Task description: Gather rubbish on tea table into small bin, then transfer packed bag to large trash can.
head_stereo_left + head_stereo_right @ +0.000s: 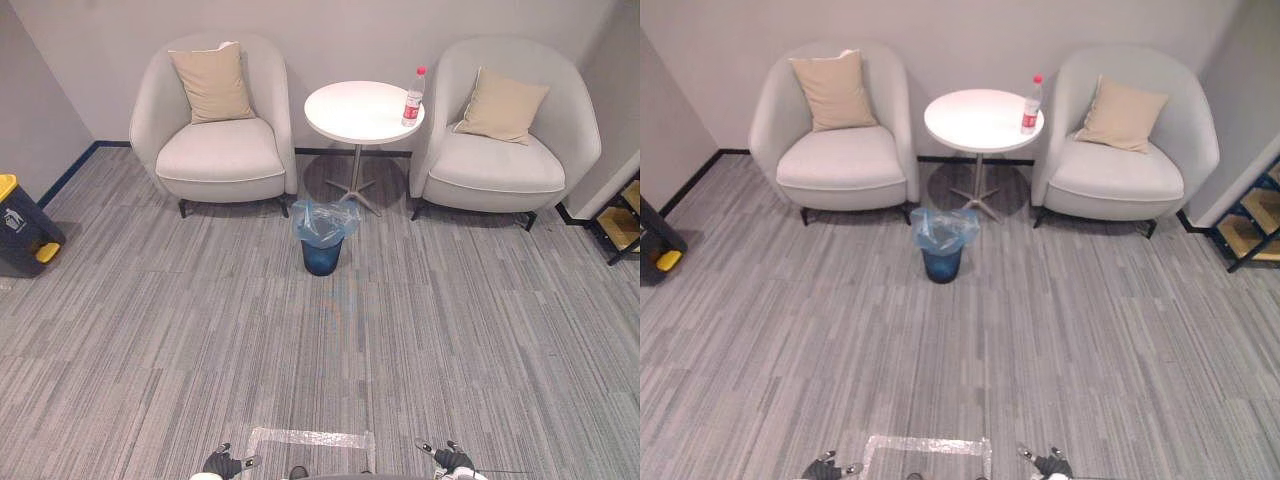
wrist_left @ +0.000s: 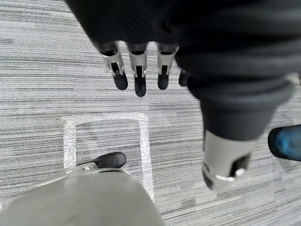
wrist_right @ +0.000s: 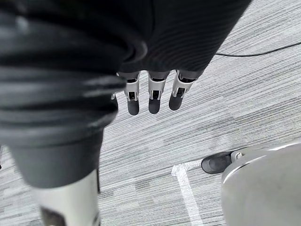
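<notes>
We stand well back from the worktop (image 1: 350,118), left hand (image 2: 139,75) and right hand (image 3: 154,94) empty with fingers straight, so gathering is not yet begun and we judge the next move is walking up to grasp the bottle (image 1: 413,97) at its edge, the small bin (image 1: 324,245) on the floor before it.

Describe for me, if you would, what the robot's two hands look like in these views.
The left hand and the right hand look alike. Each has slim silver fingers with rounded dark tips and small dark insets along them, and a thicker silver thumb set apart. A black ribbed, flexible cover wraps the back of each hand and its wrist.
</notes>
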`<state>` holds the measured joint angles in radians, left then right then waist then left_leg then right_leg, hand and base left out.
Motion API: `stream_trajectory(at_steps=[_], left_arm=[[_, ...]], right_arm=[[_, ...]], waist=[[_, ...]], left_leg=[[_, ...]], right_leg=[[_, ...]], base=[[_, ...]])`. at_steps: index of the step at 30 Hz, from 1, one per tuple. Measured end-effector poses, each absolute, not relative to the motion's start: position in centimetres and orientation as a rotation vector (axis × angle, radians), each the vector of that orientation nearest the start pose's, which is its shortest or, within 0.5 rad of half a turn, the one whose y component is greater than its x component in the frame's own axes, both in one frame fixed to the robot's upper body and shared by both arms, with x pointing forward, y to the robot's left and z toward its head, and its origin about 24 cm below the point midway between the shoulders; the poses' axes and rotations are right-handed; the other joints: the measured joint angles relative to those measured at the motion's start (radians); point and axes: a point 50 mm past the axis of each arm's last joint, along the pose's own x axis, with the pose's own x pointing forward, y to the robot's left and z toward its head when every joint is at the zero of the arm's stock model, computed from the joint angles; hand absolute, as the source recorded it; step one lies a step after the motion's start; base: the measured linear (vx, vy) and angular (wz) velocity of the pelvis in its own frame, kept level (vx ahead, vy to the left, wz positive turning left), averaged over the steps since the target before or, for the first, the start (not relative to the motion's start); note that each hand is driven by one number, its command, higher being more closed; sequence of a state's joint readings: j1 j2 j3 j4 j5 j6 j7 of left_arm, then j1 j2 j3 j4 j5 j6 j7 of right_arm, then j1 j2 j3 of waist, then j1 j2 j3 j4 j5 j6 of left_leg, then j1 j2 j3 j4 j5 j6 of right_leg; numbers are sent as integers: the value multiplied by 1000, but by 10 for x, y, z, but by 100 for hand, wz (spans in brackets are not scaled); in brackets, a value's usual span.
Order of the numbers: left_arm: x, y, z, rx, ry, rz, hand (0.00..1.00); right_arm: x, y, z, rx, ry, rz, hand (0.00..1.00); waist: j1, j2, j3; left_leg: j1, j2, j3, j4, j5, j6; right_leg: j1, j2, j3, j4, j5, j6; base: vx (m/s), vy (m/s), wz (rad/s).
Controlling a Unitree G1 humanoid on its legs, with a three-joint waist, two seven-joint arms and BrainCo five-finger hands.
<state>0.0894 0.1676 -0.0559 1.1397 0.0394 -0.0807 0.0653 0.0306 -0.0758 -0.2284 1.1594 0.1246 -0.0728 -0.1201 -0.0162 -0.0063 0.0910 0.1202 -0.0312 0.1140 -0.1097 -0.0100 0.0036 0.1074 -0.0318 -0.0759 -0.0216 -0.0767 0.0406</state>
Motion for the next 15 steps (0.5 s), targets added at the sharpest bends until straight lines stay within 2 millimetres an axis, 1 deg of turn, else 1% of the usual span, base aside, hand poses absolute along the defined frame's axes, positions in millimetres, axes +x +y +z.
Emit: stream_trajectory(at_steps=[6,15], left_arm=[[80,216,-163,255,1141,82,0],[80,216,-163,270,1141,85,0]], right_arm=[[96,-207,-163,98,1096,-427,0],[98,-202,-163,108,1095,-420,0]], waist=[[0,-8,13],[0,-8,14]], left_leg=[[0,0,0,0,0,0],[2,0,2,0,0,0]], right_leg=[[1,0,-1,-2,0,0],[6,-1,-1,-4,0,0]], base=[[-6,-11,0],[-9,-13,0]])
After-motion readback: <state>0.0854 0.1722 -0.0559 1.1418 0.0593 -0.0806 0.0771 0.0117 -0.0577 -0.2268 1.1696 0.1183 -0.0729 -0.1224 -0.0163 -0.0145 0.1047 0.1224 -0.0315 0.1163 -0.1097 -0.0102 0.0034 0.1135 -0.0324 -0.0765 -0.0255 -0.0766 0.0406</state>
